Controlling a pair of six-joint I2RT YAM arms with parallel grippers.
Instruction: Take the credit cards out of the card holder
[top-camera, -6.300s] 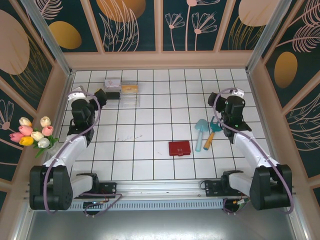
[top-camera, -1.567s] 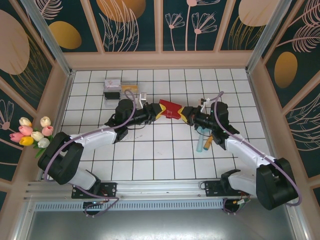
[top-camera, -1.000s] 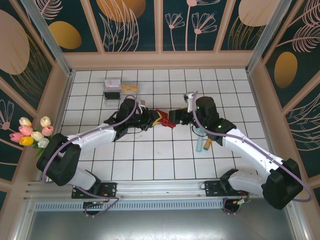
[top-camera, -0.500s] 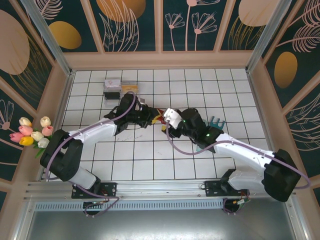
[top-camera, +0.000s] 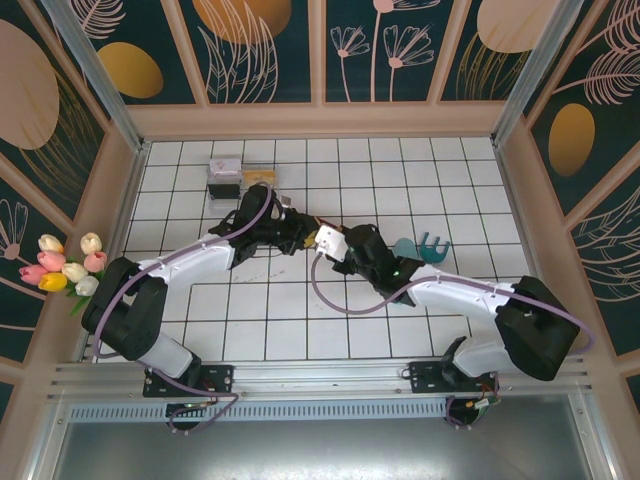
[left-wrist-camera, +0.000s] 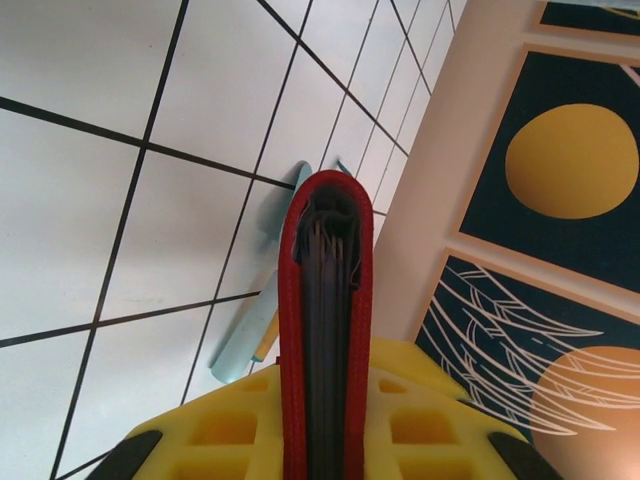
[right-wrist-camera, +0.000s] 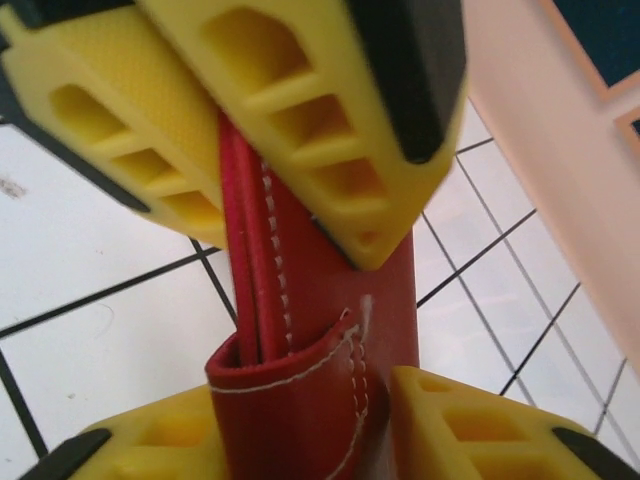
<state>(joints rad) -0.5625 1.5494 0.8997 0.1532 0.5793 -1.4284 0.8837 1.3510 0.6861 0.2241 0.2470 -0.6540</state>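
Right arm (top-camera: 460, 292) farther left over white-tiled table (top-camera: 330, 330) amid floral walls (top-camera: 380, 50), left fingers tight on card holder (left-wrist-camera: 325, 300), right fingers still partly open around it

Red card holder (left-wrist-camera: 325, 330), folded shut, held upright edge-on in the air, grey layers packed inside
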